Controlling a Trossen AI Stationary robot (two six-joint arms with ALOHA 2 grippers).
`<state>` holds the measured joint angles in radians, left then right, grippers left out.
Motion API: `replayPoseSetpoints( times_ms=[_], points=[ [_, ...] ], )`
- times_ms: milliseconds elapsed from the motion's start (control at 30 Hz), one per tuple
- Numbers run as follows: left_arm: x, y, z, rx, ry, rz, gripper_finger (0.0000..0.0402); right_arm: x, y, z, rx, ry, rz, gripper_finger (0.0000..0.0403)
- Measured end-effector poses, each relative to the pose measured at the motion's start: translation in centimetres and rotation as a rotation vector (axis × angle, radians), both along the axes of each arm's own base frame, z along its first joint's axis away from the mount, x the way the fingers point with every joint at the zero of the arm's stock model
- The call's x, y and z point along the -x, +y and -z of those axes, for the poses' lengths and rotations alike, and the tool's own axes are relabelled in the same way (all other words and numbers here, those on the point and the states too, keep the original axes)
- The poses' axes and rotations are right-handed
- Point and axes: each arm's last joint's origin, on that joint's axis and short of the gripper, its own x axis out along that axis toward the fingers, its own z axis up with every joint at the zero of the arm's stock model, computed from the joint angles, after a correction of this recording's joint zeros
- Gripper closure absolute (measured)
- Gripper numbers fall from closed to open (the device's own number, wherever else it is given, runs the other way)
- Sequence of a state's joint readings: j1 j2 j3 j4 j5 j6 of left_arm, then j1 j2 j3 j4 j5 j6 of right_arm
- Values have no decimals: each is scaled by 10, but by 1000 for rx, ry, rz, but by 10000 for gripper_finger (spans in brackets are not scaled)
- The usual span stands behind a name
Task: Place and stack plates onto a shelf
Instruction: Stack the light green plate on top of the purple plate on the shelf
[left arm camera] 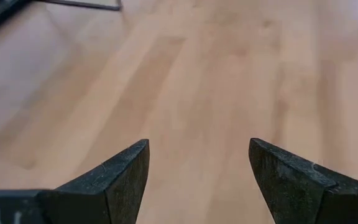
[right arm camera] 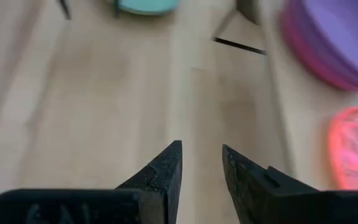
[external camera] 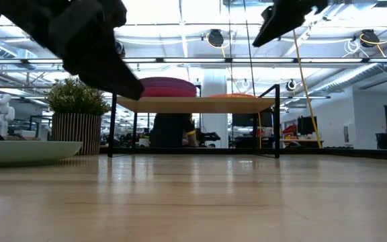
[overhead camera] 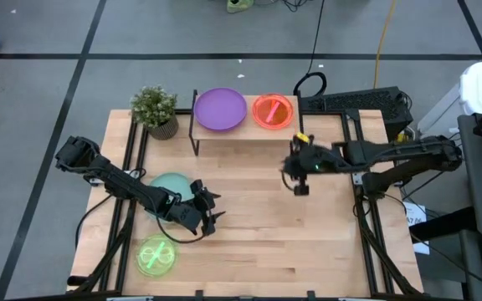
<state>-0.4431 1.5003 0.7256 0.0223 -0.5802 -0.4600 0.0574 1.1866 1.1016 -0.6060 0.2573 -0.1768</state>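
Both arms ride highest under the overhead camera. The left gripper (overhead camera: 207,209) hangs over the desk (overhead camera: 258,234) just beside a teal plate (overhead camera: 170,186), with a lime-green plate (overhead camera: 156,256) nearer the front edge. The right gripper (overhead camera: 299,176) hangs off the shelf's (overhead camera: 245,130) right end, holding nothing. On the shelf sit a purple plate (overhead camera: 220,109) and an orange plate (overhead camera: 273,110), side by side. A potted plant (overhead camera: 155,110) stands to the shelf's left.

From desk height, the teal plate (external camera: 25,151) lies flat at the left, the shelf (external camera: 193,104) stands on its thin legs with a magenta-edged stack (external camera: 166,87) on top, and both arms are dark shapes overhead.

The left wrist camera shows its fingers (left arm camera: 120,177) spread wide over bare wood, nothing between them.

The right wrist camera shows its fingers (right arm camera: 163,168) standing narrow and empty, the purple plate (right arm camera: 337,37) resting on a magenta one, the orange plate (right arm camera: 356,146) beside them and the teal plate (right arm camera: 145,6) far off.

The step in hand looks like fetching the teal plate. To do it well, the left gripper should come in low at the rim with fingers kept wide, pinch the edge squarely, lift level, and clear the shelf's front edge before setting it onto the purple stack.
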Motion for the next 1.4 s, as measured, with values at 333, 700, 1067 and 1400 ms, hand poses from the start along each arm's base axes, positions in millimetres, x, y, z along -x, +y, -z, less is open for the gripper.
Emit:
replayPoseSetpoints(
  times_ms=[333,700,1067,1400],
  points=[
    [11,-2,1,186,106,4,122,21,40,41,-99,-91,-104,303],
    [38,-3,0,327,275,-98,122,31,49,64,-148,-68,-107,303],
    [65,-21,8,309,464,-52,122,25,52,56,-135,-169,-151,303],
    [86,-29,12,238,560,-69,122,25,52,56,-135,-168,-151,303]
  ],
)
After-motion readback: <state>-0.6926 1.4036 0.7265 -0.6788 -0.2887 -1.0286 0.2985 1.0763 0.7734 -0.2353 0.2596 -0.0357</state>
